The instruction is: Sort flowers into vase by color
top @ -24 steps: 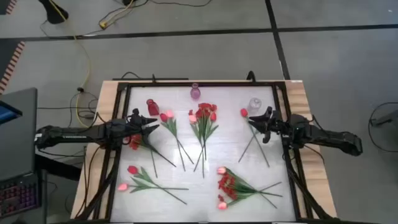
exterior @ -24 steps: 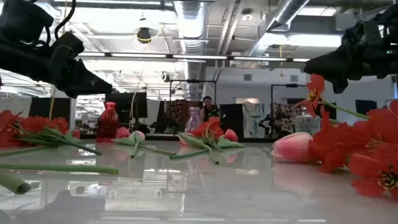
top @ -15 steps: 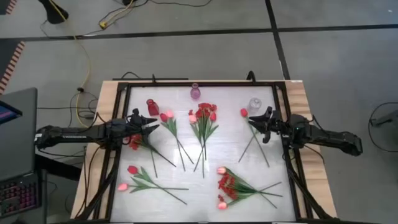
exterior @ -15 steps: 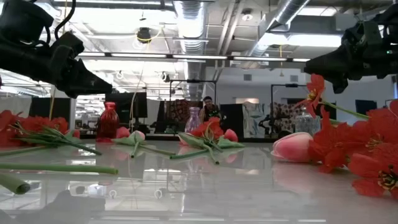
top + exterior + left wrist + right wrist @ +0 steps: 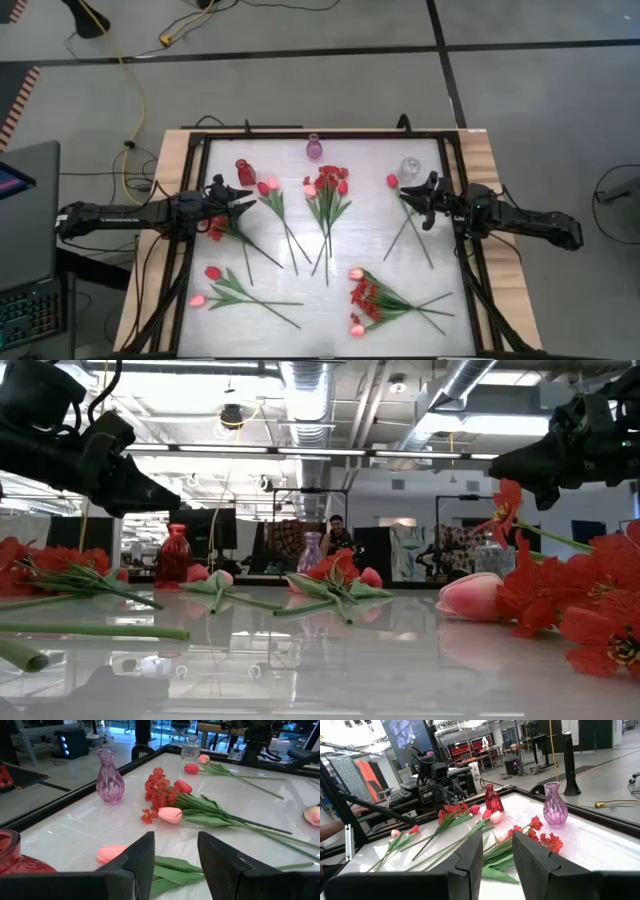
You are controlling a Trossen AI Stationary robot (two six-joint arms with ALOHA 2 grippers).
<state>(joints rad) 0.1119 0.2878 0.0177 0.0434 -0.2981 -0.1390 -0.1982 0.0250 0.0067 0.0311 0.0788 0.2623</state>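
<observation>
1. Three vases (image 5: 314, 148) line the table's (image 5: 380, 255) far edge.
2. We count six flower bunches (image 5: 327, 195) lying flat.
3. Left gripper (image 5: 243, 200) and right gripper (image 5: 407, 196) hover, fingers spread, empty.

This is a robotics lab in an open industrial hall. Bare ducts (image 5: 300, 390) and strip lights run across the ceiling, cables (image 5: 130, 90) trail over the concrete floor, and more rigs (image 5: 437, 777) and desks stand beyond the table (image 5: 480, 150).

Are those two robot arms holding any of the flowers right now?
No. Both the left pincer and the right pincer hang open above the table with nothing between their fingers.
</observation>
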